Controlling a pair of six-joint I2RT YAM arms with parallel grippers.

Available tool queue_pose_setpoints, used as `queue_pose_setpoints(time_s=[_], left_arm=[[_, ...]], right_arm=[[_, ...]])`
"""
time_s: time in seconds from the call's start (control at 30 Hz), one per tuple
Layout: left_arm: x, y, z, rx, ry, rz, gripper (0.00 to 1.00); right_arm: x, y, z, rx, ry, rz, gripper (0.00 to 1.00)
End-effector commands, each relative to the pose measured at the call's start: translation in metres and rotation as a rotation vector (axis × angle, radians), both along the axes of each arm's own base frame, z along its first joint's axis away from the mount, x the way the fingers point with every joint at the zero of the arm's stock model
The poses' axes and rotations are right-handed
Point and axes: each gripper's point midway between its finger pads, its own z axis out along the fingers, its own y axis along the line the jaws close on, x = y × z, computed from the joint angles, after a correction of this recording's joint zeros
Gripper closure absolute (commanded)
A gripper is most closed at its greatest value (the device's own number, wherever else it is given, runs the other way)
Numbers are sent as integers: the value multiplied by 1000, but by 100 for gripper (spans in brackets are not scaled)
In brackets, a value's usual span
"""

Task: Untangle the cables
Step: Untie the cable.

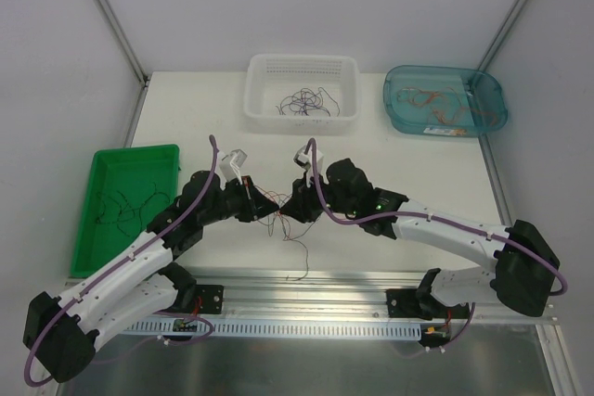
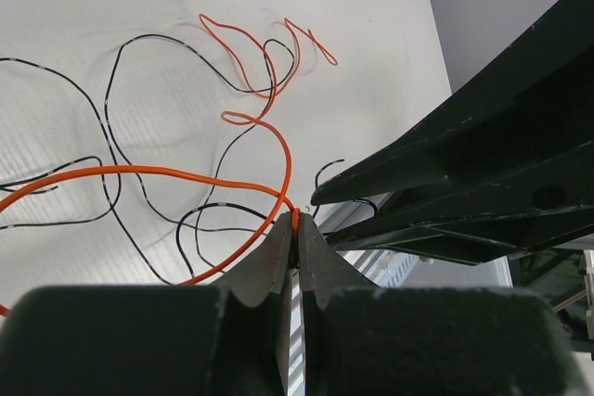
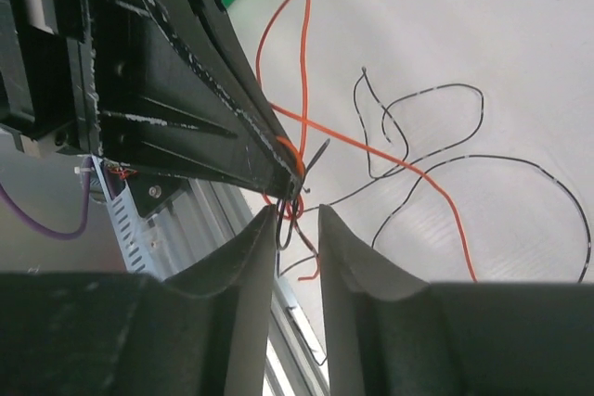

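Observation:
The cables (image 1: 284, 225) are a loose bunch of thin orange, red and black wires on the white table between my two grippers. My left gripper (image 1: 264, 211) is shut on an orange cable (image 2: 139, 171), pinched at its fingertips (image 2: 297, 222). Black cables (image 2: 109, 118) curl on the table beyond it. My right gripper (image 1: 290, 210) faces the left one tip to tip. It stands open (image 3: 297, 217), with a small black loop and a red strand hanging in the gap between its jaws. An orange cable (image 3: 408, 169) and black cables (image 3: 520, 162) trail off to the right.
A green tray (image 1: 102, 162) at the left holds thin black wires. A white basket (image 1: 302, 64) at the back holds dark wires. A blue tub (image 1: 490, 108) at the back right holds orange wires. A metal rail (image 1: 306, 287) runs along the near table edge.

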Motion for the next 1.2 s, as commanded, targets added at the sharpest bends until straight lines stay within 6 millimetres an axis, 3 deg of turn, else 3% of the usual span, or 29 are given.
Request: queue_pose_setpoints(time_s=[0.0,0.03,0.13,0.33,0.53,0.6,0.67,0.73,0.77,0.93,1.17], left_arm=[[-2,-6,21,-44,-31,-28,100],[-3,-6,20,-44,-27,-32,100],[-3,-6,19,-42,-27,-31,100],[1,5,16,-26,-48,34,100],[-6,-3,18,-11,-68,-61,100],[-9,-6,17,-8,-62,-87,100],[-9,-6,15,-5,-58,-93,100],[-7,-6,14,-12,-36,-67,100],[-5,-5,13,-12,-26,-53,100],[3,-6,15,-36,30,10,100],[8,-6,16,-48,57,48,100]], right_arm=[[4,8,21,79,-49,-5,74],[4,9,22,81,-47,-3,76],[5,7,21,71,-52,-12,98],[20,-25,15,30,-67,-98,99],[28,-47,18,1,-58,-150,99],[27,-50,17,-29,-49,-152,97],[27,-49,21,-45,-46,-140,76],[20,-48,23,-65,-48,-115,63],[17,-46,33,-58,-77,-102,62],[-5,-40,42,-109,-132,-51,61],[-13,-34,30,-139,-161,-144,59]])
